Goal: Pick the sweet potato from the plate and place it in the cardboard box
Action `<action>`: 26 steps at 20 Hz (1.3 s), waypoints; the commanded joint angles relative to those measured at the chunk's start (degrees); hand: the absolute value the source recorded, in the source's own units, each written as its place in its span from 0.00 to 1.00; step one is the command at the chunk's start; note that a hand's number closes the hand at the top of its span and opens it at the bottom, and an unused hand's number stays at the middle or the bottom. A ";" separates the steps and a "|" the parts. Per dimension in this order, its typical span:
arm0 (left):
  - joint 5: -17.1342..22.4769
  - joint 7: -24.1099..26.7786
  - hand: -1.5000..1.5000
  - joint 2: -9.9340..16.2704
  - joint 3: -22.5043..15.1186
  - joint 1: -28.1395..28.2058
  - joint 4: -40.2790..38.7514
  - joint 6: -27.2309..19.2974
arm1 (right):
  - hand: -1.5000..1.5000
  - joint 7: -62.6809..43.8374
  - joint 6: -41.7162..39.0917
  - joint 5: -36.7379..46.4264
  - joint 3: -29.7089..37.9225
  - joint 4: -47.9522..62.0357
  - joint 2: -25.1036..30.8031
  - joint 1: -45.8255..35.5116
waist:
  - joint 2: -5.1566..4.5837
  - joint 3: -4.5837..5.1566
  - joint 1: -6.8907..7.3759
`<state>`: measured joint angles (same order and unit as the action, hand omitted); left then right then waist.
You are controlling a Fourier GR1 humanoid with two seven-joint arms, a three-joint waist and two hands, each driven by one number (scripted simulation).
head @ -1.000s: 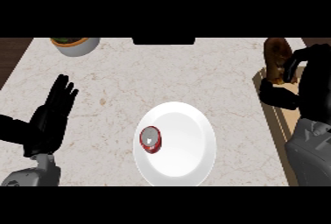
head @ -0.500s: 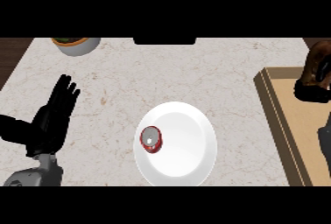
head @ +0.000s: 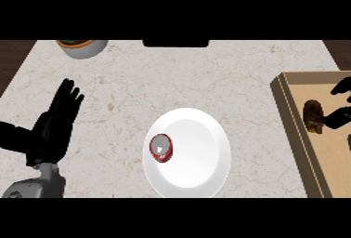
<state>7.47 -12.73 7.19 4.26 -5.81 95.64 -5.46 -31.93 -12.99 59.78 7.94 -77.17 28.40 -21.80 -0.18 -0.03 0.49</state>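
Sweet potato (head: 314, 116): you've got it lying inside the cardboard box (head: 291, 122), near its left wall.
Axis: long way runs up-down in the head view.
Right hand (head: 341, 110): fingers spread, just beside it.
Risk: pulling out, you could nudge it.
Left hand (head: 58, 122): resting, fingers straight.
Plate (head: 197, 155): only a red can (head: 162, 147) left on it.

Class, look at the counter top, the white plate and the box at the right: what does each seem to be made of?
Counter top: likely stone or marble, pale with grey speckled veining. Plate: probably glazed ceramic, plain white and smooth. Box: looks like cardboard, flat matte tan walls with a tan floor.
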 commanded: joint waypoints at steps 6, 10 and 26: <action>-1.29 -0.27 0.50 -1.05 -0.96 -1.46 -1.26 -0.94 | 0.00 13.13 21.96 -3.32 5.97 4.08 -2.58 -2.48 | -0.04 -0.09 -0.45; -1.20 0.23 0.50 -1.45 -1.09 1.51 1.03 -0.99 | 0.00 20.16 27.97 -11.02 11.94 -0.21 -2.46 -1.92 | 0.39 -0.09 -0.81; 0.16 1.98 0.50 0.51 2.40 -3.58 -5.40 0.59 | 0.00 23.17 23.90 -46.09 31.78 -10.74 -8.37 1.89 | 0.20 0.03 -1.06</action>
<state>7.23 -12.36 7.15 5.37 -6.72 94.24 -5.61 -9.96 10.69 18.98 36.23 -85.81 20.13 -22.14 0.16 -0.04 -0.71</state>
